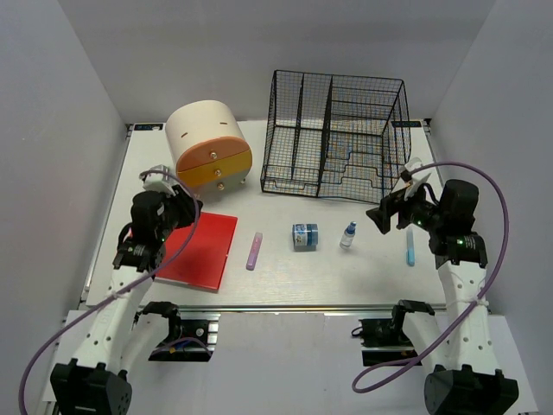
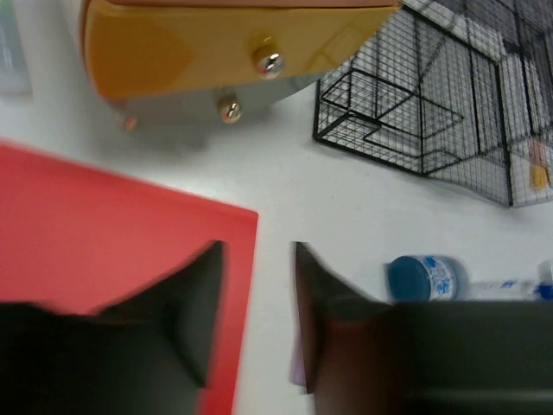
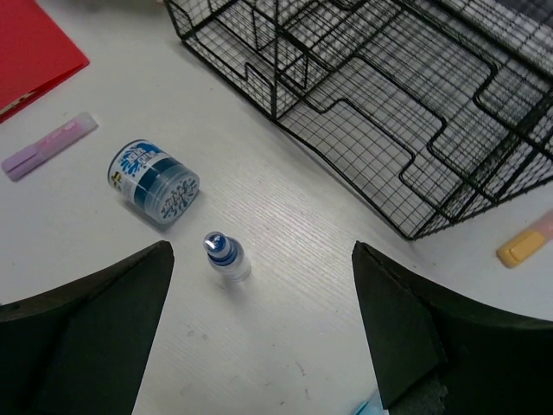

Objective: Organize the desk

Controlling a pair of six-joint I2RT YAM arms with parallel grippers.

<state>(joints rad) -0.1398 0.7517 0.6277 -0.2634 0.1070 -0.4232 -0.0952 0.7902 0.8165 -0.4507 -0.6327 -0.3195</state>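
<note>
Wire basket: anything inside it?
Only its own stepped wire dividers show inside the basket. The desk is visible through the mesh, with no items. The orange marker lies outside, beside its corner. The back corners are partly screened by overlapping wire.

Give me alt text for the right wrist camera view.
The open right claw frames a small blue-capped bottle standing on the white desk. A blue jar lies on its side nearby, with a black wire basket beyond.

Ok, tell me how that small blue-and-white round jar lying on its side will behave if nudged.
The small blue-and-white round jar lies on its curved side, so a nudge would probably roll it across the flat white desk. It looks rigid, likely safe to pinch. Being small, it's probably light.
</note>
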